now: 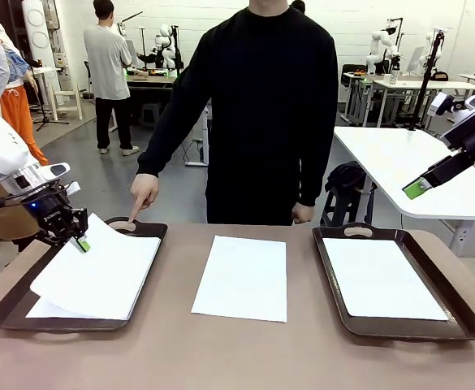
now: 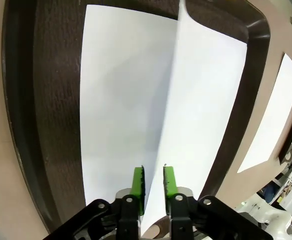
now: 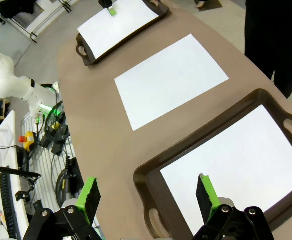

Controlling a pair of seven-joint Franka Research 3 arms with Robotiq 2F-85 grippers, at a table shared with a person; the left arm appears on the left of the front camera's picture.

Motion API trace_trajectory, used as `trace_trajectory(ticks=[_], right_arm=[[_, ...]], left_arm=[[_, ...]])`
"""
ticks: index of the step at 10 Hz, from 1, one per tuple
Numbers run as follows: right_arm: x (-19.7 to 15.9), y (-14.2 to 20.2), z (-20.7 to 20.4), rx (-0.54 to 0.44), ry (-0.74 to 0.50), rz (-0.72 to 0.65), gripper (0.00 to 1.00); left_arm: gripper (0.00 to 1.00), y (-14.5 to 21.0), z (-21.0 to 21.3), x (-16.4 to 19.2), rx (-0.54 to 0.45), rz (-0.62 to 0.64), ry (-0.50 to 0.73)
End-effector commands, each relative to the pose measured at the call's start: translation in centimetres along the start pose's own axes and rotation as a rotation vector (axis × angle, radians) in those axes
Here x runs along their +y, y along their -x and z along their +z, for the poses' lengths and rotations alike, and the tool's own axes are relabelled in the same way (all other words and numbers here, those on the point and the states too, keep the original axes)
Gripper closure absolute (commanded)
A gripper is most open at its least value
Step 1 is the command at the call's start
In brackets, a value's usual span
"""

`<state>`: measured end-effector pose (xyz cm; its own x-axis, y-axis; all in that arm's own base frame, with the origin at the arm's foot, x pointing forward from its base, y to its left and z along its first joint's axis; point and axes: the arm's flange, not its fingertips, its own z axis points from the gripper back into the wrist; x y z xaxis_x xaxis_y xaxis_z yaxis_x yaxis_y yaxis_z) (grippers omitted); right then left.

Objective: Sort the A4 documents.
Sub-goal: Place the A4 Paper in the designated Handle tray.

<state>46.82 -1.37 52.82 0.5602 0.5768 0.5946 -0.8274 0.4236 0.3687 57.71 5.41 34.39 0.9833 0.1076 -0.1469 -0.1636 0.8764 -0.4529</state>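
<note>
**A:** Where does the left gripper stand?

**B:** Over the far left side of the left dark brown handled tray, with its green pads a narrow gap apart. The top thin white A4 paper sheet rises between them. One edge is raised, and the rest drapes over a second white sheet lying flat on the tray floor. I see no pinch on it.

**A:** So the step is letting go?

**B:** That's my reading. It should widen the pads fully, then lift straight up so that neither pad drags the sheet askew or over the rim. The sheet is light and will likely slide on the one below.

**A:** And the person?

**B:** The person's hand points a finger at that tray's far handle.

**A:** The rest?

**B:** The middle white A4 sheet lies flat on the brown tabletop between the trays and is probably next. The right-hand white sheet lies in the right dark brown tray. The right gripper hangs above that tray, pads wide apart, holding nothing.
</note>
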Motion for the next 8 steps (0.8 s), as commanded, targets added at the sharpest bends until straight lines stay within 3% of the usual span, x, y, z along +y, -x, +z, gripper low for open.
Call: trace_trajectory(ticks=[1,2,3,4,5,6,7,8], right_arm=[[-0.04,-0.08,-0.07,0.000,0.004,0.001,0.00],[-0.04,-0.08,-0.07,0.000,0.004,0.001,0.00],[-0.04,-0.08,-0.07,0.000,0.004,0.001,0.00],[-0.04,-0.08,-0.07,0.000,0.004,0.001,0.00],[-0.04,-0.08,-0.07,0.000,0.004,0.001,0.00],[-0.04,-0.08,-0.07,0.000,0.004,0.001,0.00],[-0.04,-0.08,-0.07,0.000,0.004,0.001,0.00],[-0.04,-0.08,-0.07,0.000,0.004,0.001,0.00]], left_arm=[[0.60,-0.47,0.76,0.22,0.013,-0.006,-0.043],[0.67,-0.51,0.76,0.28,0.012,-0.008,-0.056],[0.41,-0.55,0.81,0.30,0.010,-0.008,-0.066],[0.48,-0.37,0.89,0.29,0.008,0.001,-0.086],[0.21,-0.25,1.16,0.23,0.003,0.011,-0.107],[0.28,-0.03,1.34,0.21,0.001,0.016,-0.119],[0.02,0.08,1.59,0.14,-0.003,0.016,-0.124],[0.09,0.27,1.68,0.10,-0.003,0.022,-0.130]])
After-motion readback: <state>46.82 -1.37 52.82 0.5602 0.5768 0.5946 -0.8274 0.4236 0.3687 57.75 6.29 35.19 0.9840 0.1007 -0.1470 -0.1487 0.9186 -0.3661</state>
